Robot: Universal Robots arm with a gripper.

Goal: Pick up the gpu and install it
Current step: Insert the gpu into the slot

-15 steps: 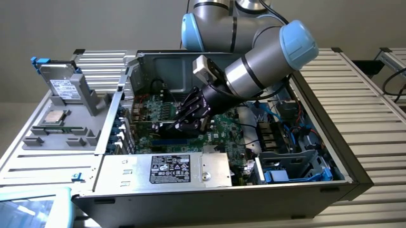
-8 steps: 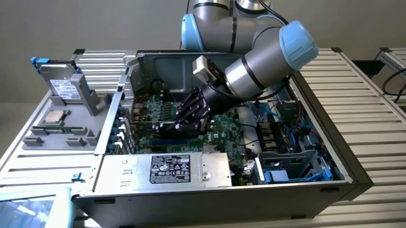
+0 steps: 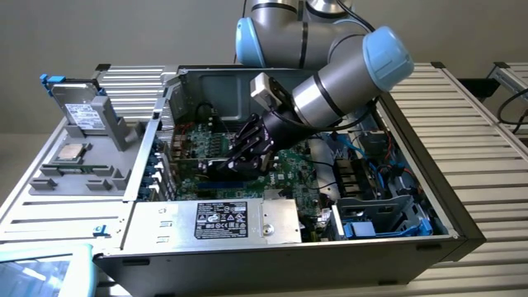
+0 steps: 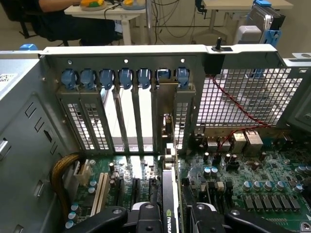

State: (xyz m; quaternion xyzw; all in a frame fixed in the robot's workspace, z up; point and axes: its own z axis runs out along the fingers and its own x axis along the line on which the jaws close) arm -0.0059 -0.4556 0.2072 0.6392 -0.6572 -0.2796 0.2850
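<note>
Card held on edge, low over the motherboard [image 4: 252, 179] inside the case.
The gpu [image 4: 169, 201] stands upright with its bracket end toward the rear slots [image 4: 124, 116], apparently to line up with its socket. The claw [image 3: 244, 159] is half closed, its fingers [image 4: 146, 216] pinching the card from both sides.

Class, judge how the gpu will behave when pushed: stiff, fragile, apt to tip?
Probably stiff: the gpu stands edge-on between the jaws without sagging. Its thin edge suggests it may tilt if pushed unevenly.
</note>
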